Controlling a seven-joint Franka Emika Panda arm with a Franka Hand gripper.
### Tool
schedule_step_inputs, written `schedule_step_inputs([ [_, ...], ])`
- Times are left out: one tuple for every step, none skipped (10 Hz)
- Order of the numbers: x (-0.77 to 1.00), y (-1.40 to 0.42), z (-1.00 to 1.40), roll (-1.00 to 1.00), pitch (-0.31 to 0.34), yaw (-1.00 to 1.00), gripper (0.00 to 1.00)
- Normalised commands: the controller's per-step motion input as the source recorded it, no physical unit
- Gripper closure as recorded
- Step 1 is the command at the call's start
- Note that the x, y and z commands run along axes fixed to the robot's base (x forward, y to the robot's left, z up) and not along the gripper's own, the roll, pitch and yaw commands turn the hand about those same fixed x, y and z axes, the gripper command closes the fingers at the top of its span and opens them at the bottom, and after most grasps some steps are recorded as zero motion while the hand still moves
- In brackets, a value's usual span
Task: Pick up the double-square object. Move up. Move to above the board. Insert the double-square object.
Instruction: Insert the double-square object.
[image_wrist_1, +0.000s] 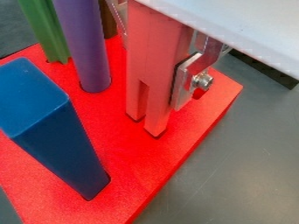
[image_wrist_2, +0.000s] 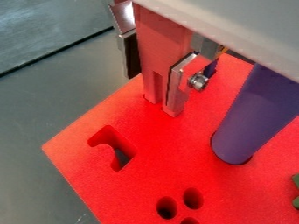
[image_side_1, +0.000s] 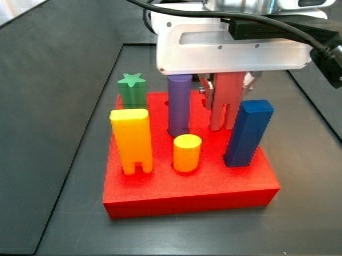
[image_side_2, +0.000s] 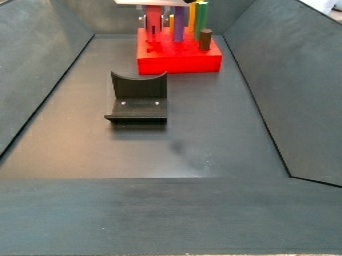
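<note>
Up close, in a wrist view, the gripper (image_wrist_1: 163, 74) has its jaws clamped on the double-square object (image_wrist_1: 155, 61), a pale red post held upright with its forked lower end sunk in the top face of the board (image_wrist_1: 176, 140). A silver finger (image_wrist_1: 191, 77) presses on the post's side. Just beside it stand a purple cylinder (image_wrist_1: 86, 44), a green post (image_wrist_1: 45, 28) and a blue post (image_wrist_1: 49, 122), all seated in the board.

Next, in a wrist view, the same post (image_wrist_2: 160, 54) meets the board (image_wrist_2: 128, 122) between the fingers (image_wrist_2: 181, 80). The purple cylinder (image_wrist_2: 257, 114) stands near, and open holes (image_wrist_2: 111, 147) show in the red face.

Then, in a side view, the gripper (image_side_1: 225, 85) hangs over the board (image_side_1: 194, 185) with the red post (image_side_1: 227, 100) upright between purple cylinder (image_side_1: 178, 105) and blue post (image_side_1: 249, 132). A yellow arch-footed post (image_side_1: 130, 140), a short yellow cylinder (image_side_1: 187, 152) and the green star post (image_side_1: 131, 90) also stand in the board.

Finally, in a side view, the board (image_side_2: 178, 58) sits far back on the dark surface (image_side_2: 160, 150), with the fixture (image_side_2: 138, 98) well apart from it, nearer the camera. The gripper is only partly in frame at the top edge there.
</note>
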Motion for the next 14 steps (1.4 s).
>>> schedule_step_inputs([
  [0.0, -0.05, -0.31, 0.18, 0.0, 0.12, 1.0],
  [0.0, -0.12, -0.46, 0.31, 0.0, 0.27, 1.0],
  [0.0, -0.14, -0.63, 0.33, 0.0, 0.31, 1.0],
  [0.03, -0.14, -0.67, 0.31, 0.0, 0.32, 1.0],
  [0.06, -0.14, -0.69, 0.3, 0.0, 0.31, 1.0],
  [0.07, -0.12, -0.65, 0.32, 0.0, 0.29, 1.0],
  [0.19, -0.09, -0.66, 0.31, 0.0, 0.21, 1.0],
  [0.36, -0.09, -0.67, 0.31, 0.0, 0.05, 1.0],
  [0.3, -0.16, -0.78, 0.29, 0.0, -0.1, 1.0],
  [0.25, -0.17, -0.75, 0.3, -0.006, -0.36, 1.0],
  [0.27, -0.11, -0.77, 0.3, -0.004, -0.52, 1.0],
  [0.0, 0.03, -0.41, 0.2, 0.0, -0.31, 1.0],
  [-0.03, 0.1, 0.0, 0.0, 0.0, 0.0, 1.0],
  [-0.37, 0.2, -0.25, 0.17, 0.0, 0.0, 1.0],
])
